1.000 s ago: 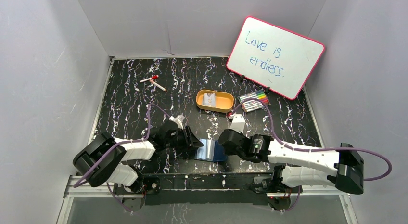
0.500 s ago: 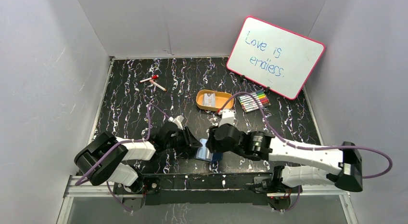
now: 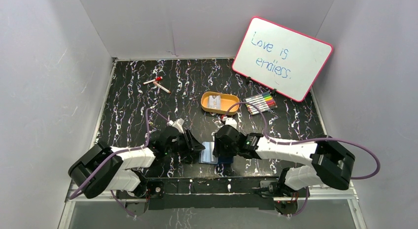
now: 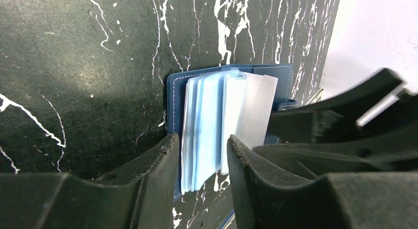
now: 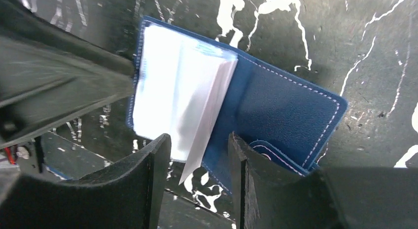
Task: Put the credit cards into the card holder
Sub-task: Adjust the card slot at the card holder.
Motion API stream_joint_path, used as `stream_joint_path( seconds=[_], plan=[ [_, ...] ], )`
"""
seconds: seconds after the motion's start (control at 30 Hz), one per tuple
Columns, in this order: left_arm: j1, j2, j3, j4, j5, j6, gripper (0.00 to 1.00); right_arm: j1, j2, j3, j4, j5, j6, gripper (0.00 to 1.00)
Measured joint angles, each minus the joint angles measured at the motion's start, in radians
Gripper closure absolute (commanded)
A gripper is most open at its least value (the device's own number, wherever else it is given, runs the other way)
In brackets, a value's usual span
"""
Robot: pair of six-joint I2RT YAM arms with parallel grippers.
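The navy card holder [image 3: 208, 153] lies open near the table's front edge, its clear sleeves [image 4: 209, 115] fanned upward. A pale grey-white sleeve stands tilted among the others, its lower corner jutting past the cover [image 5: 281, 111]. My left gripper [image 4: 201, 145] is open, and its fingers straddle the sleeve stack from the left side. My right gripper [image 5: 199, 146] is open over the holder's near edge, with the sleeve's corner loose between its fingers. Credit cards [image 3: 214, 101] lie in the orange tray [image 3: 231, 107].
A pink-framed whiteboard [image 3: 282, 58] leans at the back right, with a row of coloured markers [image 3: 260, 102] in front of it. A red-capped marker [image 3: 156, 83] lies at the back left. The table's front edge runs just below the holder.
My right gripper swung left from beside the holder to over it and opened. The holder's sleeves now stand up more. The left gripper stays at the holder's left side.
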Motion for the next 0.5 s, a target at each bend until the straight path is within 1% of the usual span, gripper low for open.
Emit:
stream_joint_path(
  seconds=[0.1,0.2,0.27,0.33,0.5],
  plan=[
    [0.0,-0.034,-0.001,-0.022,-0.004,0.002,0.5,-0.021,0.032,-0.037,0.039,-0.04,-0.002,0.42],
    [0.0,-0.076,-0.001,-0.048,-0.011,0.004,0.48,-0.039,0.036,-0.061,0.071,-0.069,-0.004,0.38],
    [0.0,-0.103,-0.001,-0.066,-0.017,0.005,0.47,-0.056,0.037,-0.08,0.107,-0.094,-0.008,0.37],
    [0.0,-0.122,-0.001,-0.08,-0.019,0.008,0.47,-0.077,0.034,-0.103,0.146,-0.122,-0.01,0.39],
    [0.0,-0.131,0.0,-0.114,-0.019,0.021,0.47,-0.118,0.017,-0.154,0.235,-0.162,-0.029,0.49]
  ],
)
